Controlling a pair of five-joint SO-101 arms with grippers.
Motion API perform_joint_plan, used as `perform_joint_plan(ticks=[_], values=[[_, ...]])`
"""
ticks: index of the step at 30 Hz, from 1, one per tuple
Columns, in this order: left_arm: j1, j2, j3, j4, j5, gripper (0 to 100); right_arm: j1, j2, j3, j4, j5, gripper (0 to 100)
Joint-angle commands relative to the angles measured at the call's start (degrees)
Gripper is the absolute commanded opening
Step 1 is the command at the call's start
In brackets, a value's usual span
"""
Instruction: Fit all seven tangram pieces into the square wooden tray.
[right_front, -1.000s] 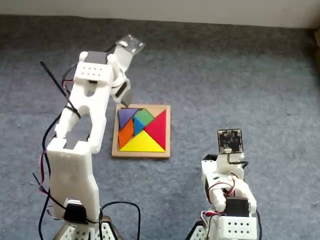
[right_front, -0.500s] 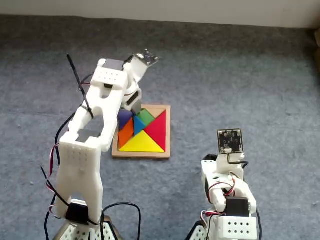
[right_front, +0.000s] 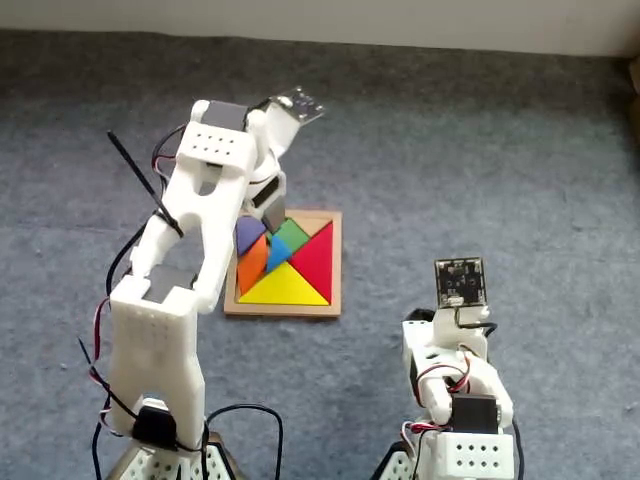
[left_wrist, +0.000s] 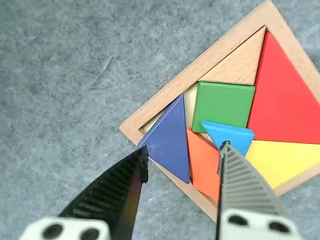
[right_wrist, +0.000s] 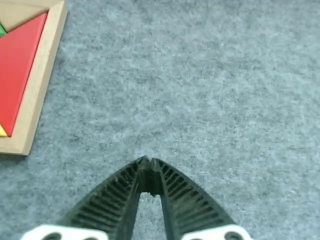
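The left gripper (right_front: 266, 207), seen from the high view, hangs over the far-left corner of the wooden tray (right_front: 334, 270), which lies flat on the grey carpet (right_front: 480, 150) between the two arms. In the tray lie a red triangle (right_front: 315, 255), a yellow triangle (right_front: 285, 286), a green square (right_front: 291, 233), a light blue triangle (right_front: 276, 252), an orange piece (right_front: 252, 266) and a dark blue triangle (right_front: 247, 232). The right arm (right_front: 452, 385) sits folded at the near right, well apart from the tray.

In the left wrist view the left gripper (left_wrist: 184, 148) has its fingers spread wide with nothing between them. One tip is at the tray's corner beside the dark blue triangle (left_wrist: 170, 137); the other is over the light blue triangle (left_wrist: 229, 134), which sits askew between the green square (left_wrist: 224, 104) and the orange piece (left_wrist: 204, 165). A triangular patch of bare wood shows between the green square, the red triangle (left_wrist: 280, 97) and the tray's rim (left_wrist: 200, 71).

In the right wrist view the right gripper (right_wrist: 150, 161) has its tips pressed together on nothing, above the carpet (right_wrist: 200, 75), with a corner of the tray (right_wrist: 35, 100) and the red triangle (right_wrist: 20, 75) off to one side.
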Motion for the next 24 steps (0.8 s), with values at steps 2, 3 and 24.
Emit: perform_joint_plan(ticks=[2, 3, 24], values=[[1.45, -3.56, -2.24, 0.35, 0.0, 23, 0.66, -0.84, 8.4, -0.22, -0.35, 0.5], [1.54, -3.56, -2.24, 0.44, 0.09, 23, 0.66, -0.84, 8.4, -0.22, -0.35, 0.5], [-0.57, -4.0, 18.68, -13.1, 0.18, 23, 0.66, -0.84, 8.4, -0.13, -0.35, 0.5]])
